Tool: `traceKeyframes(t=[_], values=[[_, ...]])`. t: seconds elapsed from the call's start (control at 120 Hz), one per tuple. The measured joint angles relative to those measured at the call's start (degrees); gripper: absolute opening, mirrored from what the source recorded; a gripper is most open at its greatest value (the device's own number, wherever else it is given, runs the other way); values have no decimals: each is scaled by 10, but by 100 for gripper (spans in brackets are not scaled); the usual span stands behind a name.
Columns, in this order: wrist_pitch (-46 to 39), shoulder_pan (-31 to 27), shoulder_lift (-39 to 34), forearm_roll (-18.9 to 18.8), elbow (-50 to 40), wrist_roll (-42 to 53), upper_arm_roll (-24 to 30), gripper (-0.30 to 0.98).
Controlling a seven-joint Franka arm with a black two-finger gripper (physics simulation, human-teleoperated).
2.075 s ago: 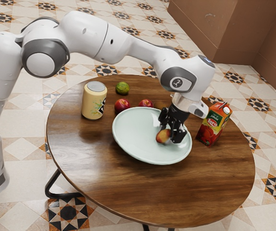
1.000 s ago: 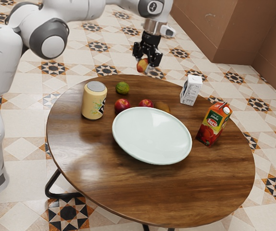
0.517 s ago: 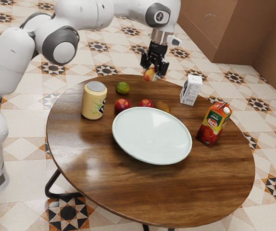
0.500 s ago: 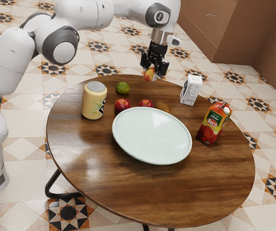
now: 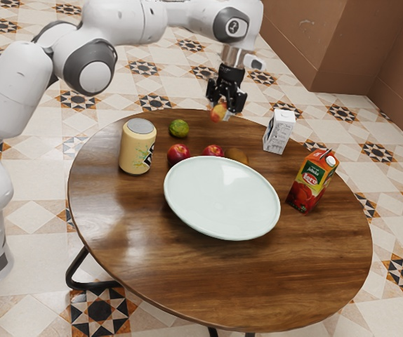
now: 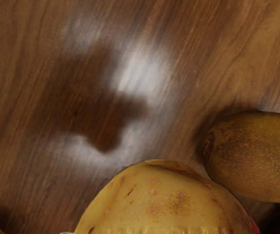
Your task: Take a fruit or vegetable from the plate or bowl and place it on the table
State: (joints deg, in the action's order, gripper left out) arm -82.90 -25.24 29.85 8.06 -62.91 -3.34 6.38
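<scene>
Jaws clamped on the yellow-and-red fruit (image 5: 218, 111), one to each side of it; the gripper (image 5: 222, 110) is held in the air above the far part of the table (image 5: 208, 288). The arm (image 5: 121, 21) is brought in from the exterior view's left, and the hand (image 5: 233, 56) is pointed downward at its end. The fruit lies low between the jaws, at the fingertip end, clear of the tabletop and farther off than the far rim of the plate (image 5: 222, 200). In the wrist view it is seen as a large pale yellow surface with brown specks; wood is seen below the hand, with a dark shadow on it.

On the table, beyond the plate, two red apples (image 5: 178, 154) are noted toward the left and a brown fruit (image 5: 237, 156) just right of them, its near side partly hidden by the plate rim. A green lime (image 5: 179, 128) is placed farther back. A yellow can (image 5: 137, 146) is stood upright at the exterior view's left; a white carton (image 5: 279, 131) is stood far right, and a red-and-orange juice carton (image 5: 312, 181) nearer, right of the plate
</scene>
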Motion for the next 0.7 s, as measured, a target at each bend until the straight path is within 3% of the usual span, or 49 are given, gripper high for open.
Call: traceKeyframes(t=[0.092,0.208,0.7], values=[[-2,4,0,-1,0,-3,10,48],[-3,4,0,-1,0,-6,12,57],[9,1,-5,3,-6,-17,7,68]])
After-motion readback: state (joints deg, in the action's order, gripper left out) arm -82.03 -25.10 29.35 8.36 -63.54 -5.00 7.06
